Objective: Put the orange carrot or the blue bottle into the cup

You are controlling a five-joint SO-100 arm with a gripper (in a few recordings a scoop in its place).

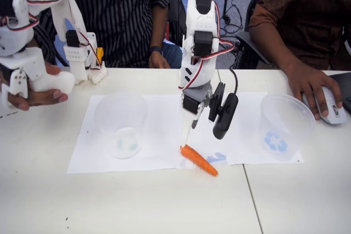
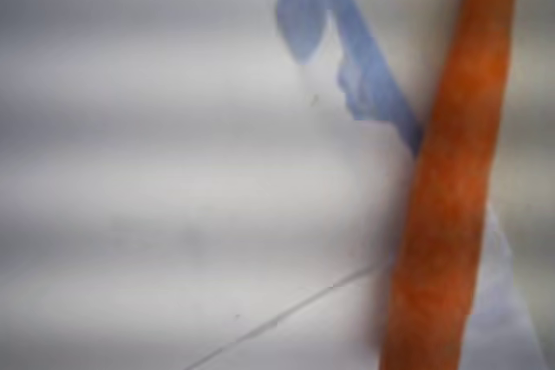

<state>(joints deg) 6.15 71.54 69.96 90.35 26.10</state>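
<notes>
A: Fixed view. The gripper (image 1: pixel 186 145) stands low over the white paper (image 1: pixel 159 135), its tip at the thick end of the carrot (image 1: pixel 198 160). Where does the carrot lie?

B: Flat at the near edge of the paper, near the table's (image 1: pixel 164 206) middle, thick end to the left, point running right and nearer. A blue printed mark (image 1: pixel 216 157) sits just beside it. In the wrist view the carrot (image 2: pixel 451 188) runs up the right side of the frame, crossing that blue mark (image 2: pixel 347 58).

A: Is it held?

B: That cannot be told. The jaws are hidden behind the arm's own body, and the wrist view is blurred; whether they are apart or closed on the carrot is unclear.

A: And the cup (image 1: pixel 122 124)?

B: Upright, to the left on the paper, well apart from the carrot. A second clear cup (image 1: pixel 285 127), with a blue symbol, stands to the right.

A: Likely failures?

B: A grip taken at the very end of a smooth, tapered body may let the carrot pivot or slip out during the lift. A push instead of a pinch could roll it off the paper. The light cup could tip if struck on arrival.
</notes>
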